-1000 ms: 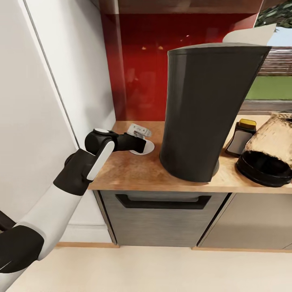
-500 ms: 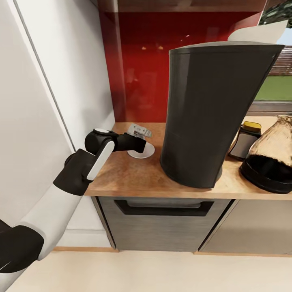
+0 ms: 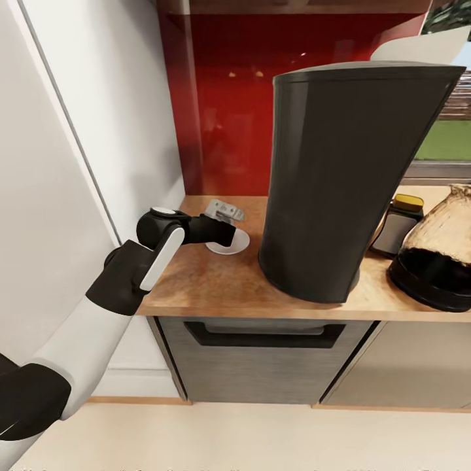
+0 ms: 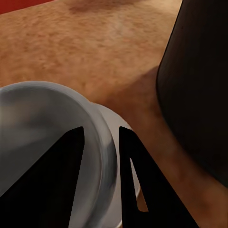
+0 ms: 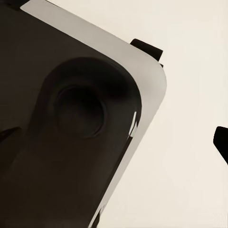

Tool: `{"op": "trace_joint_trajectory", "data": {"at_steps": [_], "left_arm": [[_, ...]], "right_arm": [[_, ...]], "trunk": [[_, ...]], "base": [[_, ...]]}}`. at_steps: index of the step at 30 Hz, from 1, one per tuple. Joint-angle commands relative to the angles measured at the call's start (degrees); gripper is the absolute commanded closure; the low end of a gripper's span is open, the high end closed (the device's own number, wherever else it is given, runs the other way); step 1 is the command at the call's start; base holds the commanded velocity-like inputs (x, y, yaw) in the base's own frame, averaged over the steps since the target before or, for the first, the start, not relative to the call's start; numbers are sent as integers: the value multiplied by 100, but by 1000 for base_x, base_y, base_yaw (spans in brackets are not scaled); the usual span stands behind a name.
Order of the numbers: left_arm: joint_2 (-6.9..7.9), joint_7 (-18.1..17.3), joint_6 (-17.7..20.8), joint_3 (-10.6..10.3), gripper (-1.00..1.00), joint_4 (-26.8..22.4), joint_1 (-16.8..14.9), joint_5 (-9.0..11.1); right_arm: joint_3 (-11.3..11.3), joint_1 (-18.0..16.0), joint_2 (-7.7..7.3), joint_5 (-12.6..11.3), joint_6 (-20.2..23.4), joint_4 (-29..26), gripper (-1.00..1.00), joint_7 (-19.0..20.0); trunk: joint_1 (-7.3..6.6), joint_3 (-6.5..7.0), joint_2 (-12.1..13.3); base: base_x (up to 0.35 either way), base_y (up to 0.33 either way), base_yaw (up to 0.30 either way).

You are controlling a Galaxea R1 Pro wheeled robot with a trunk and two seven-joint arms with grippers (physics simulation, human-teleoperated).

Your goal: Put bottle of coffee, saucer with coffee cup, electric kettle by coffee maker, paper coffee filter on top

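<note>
The tall black coffee maker (image 3: 340, 183) stands on the wood-coloured kitchen countertop (image 3: 209, 281). To its left lies the white saucer (image 3: 237, 246), and over it is my left gripper (image 3: 222, 229). In the left wrist view the gripper (image 4: 100, 180) is shut on the coffee cup (image 4: 42, 123), with the cup's wall pinched between the black fingers (image 4: 137, 185) just above the saucer (image 4: 136, 185). Right of the coffee maker stand the bottle of coffee (image 3: 394, 226) with its yellow cap and the glass electric kettle (image 3: 435, 252). My right gripper's left finger blends into a dark body part (image 5: 61, 142).
A white wall panel (image 3: 78, 131) closes off the counter's left end and a red backsplash (image 3: 229, 104) runs behind it. A dark grey drawer front (image 3: 261, 353) sits below the edge. Beige floor (image 5: 190, 95) lies under the right arm. A pale piece (image 3: 418, 46) rises behind the coffee maker's top.
The head view has shifted slightly, so the coffee maker looks a little larger. My left arm and gripper keep the same place over the saucer.
</note>
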Motion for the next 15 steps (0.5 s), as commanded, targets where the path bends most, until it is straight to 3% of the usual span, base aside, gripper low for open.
{"op": "trace_joint_trajectory", "data": {"at_steps": [1, 15], "left_arm": [[3, -51, 12, -3, 100, -3, -7, -54], [3, -53, 18, -5, 100, -3, -7, -54]], "right_arm": [[42, -3, -3, 9, -29, 1, -100, -6], [44, -2, -3, 9, -29, 1, -100, -6]], "trunk": [[-1, -12, -2], [-1, -59, -2]], "base": [[0, 0, 0], [0, 0, 0]]}}
